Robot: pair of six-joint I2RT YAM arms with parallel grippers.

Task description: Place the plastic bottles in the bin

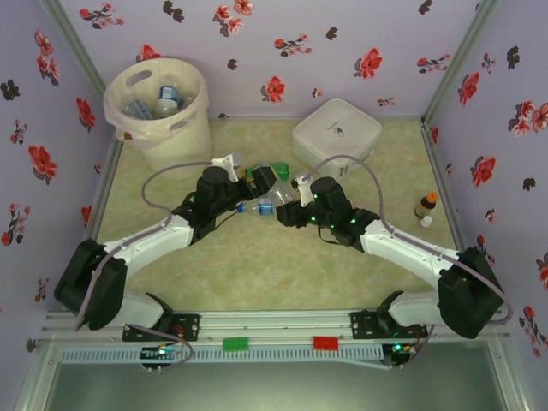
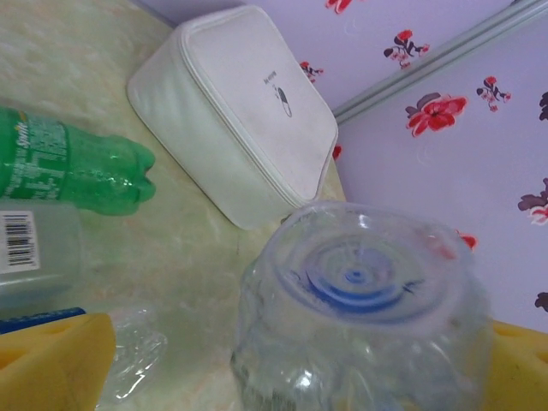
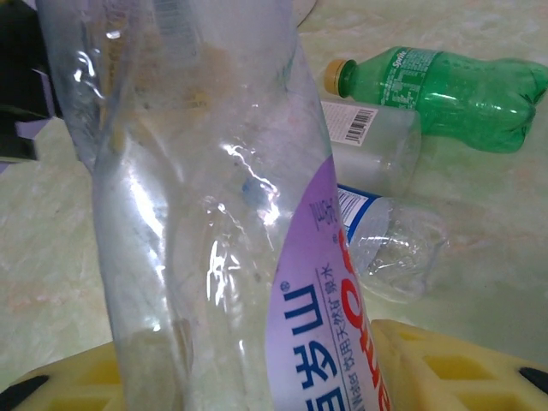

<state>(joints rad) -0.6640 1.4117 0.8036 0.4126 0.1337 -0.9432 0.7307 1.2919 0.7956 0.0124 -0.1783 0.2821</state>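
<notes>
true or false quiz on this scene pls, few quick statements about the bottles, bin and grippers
1. The bin has bottles inside it. True.
2. The green bottle stands upright. False: it lies on its side on the table.
3. The right gripper is empty. False: it is shut on a clear bottle with a purple label.
4. The white box touches the bin. False: they stand apart, the box further right along the back of the table.
5. A small brown bottle with an orange cap stands on the right side of the table. True.
</notes>
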